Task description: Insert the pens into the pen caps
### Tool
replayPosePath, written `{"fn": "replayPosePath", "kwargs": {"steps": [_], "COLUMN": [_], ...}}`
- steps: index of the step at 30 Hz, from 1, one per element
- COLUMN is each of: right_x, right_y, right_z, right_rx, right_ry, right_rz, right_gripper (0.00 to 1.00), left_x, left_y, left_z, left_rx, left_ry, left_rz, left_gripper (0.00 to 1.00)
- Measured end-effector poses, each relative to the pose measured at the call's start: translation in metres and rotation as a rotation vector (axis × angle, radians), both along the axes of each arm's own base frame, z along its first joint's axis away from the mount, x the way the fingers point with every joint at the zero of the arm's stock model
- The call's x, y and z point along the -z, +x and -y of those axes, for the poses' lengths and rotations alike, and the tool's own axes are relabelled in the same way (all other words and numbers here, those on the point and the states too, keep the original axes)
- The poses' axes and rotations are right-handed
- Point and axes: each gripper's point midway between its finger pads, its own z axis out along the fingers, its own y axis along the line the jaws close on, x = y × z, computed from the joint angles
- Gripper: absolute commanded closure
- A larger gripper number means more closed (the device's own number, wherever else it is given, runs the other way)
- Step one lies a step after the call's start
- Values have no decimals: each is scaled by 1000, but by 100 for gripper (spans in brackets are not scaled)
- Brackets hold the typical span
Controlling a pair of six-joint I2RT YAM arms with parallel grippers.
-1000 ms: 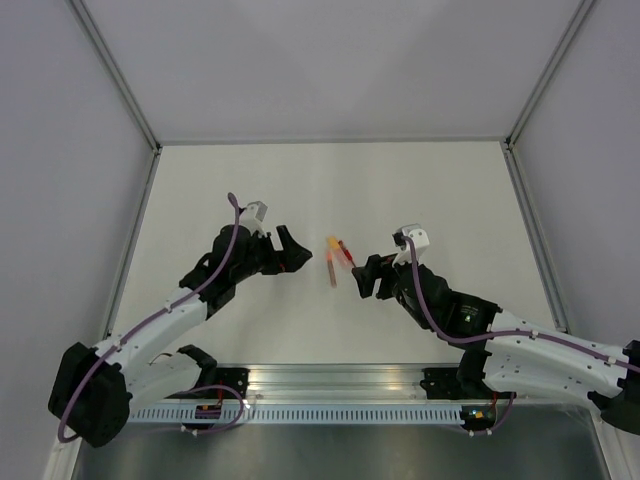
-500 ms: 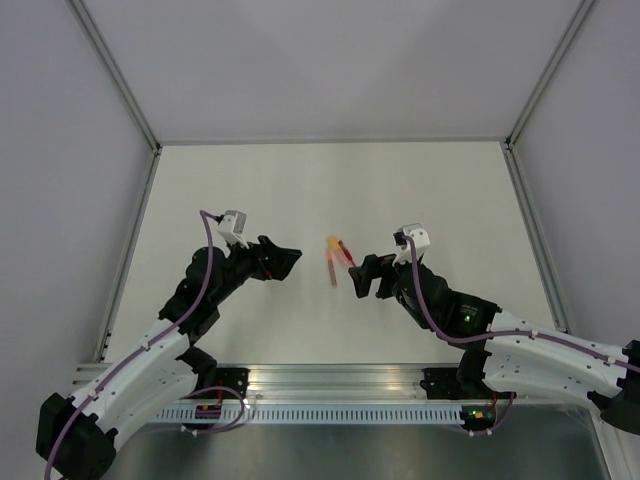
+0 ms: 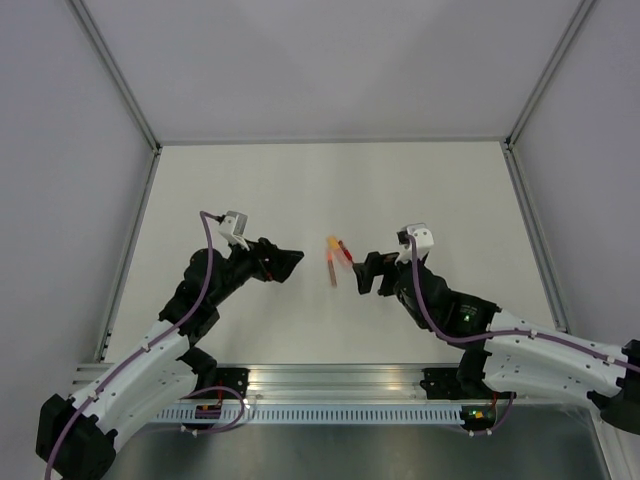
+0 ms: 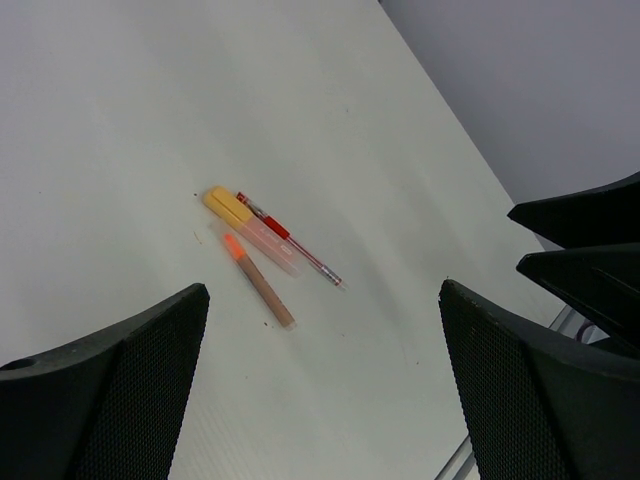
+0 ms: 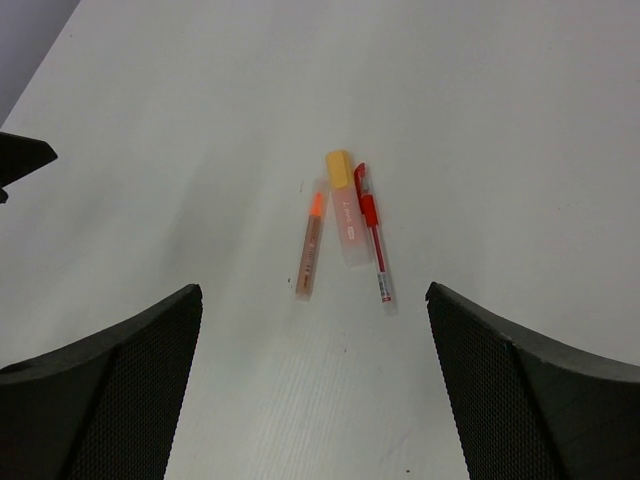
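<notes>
Grippers first: the left gripper (image 4: 322, 292) has its two mesh-textured fingers (image 4: 120, 390) spread wide with nothing between them. The right gripper (image 5: 313, 292) is the same deal, wide apart and empty, so that's two grippers holding zilch. Both point at the little cluster lying flat on the white table (image 3: 250, 190) between them, with the right one nearer to it. I count three things there: one peach pen (image 5: 310, 250) with a clear cap over its orange tip, one thick pale pen (image 5: 345, 215) with a yellow cap just beside it, and one red pen (image 5: 373, 235) snug along the thick pen's other side. All three lie roughly parallel. Can't tell if the red pen wears a cap of its own.
</notes>
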Motion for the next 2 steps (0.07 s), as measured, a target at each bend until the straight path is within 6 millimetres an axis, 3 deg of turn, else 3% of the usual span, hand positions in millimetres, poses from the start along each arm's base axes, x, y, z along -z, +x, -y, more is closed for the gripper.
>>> {"fn": "replayPosePath", "kwargs": {"steps": [2], "right_x": [3], "right_y": [0], "right_z": [1], "right_rx": [5], "right_ry": [-11], "right_rz": [-5], "right_gripper": [2], "left_x": [0], "left_y": [0], "left_z": [0], "left_rx": [1], "left_ry": [-1], "left_rz": [3], "left_gripper": [1]}}
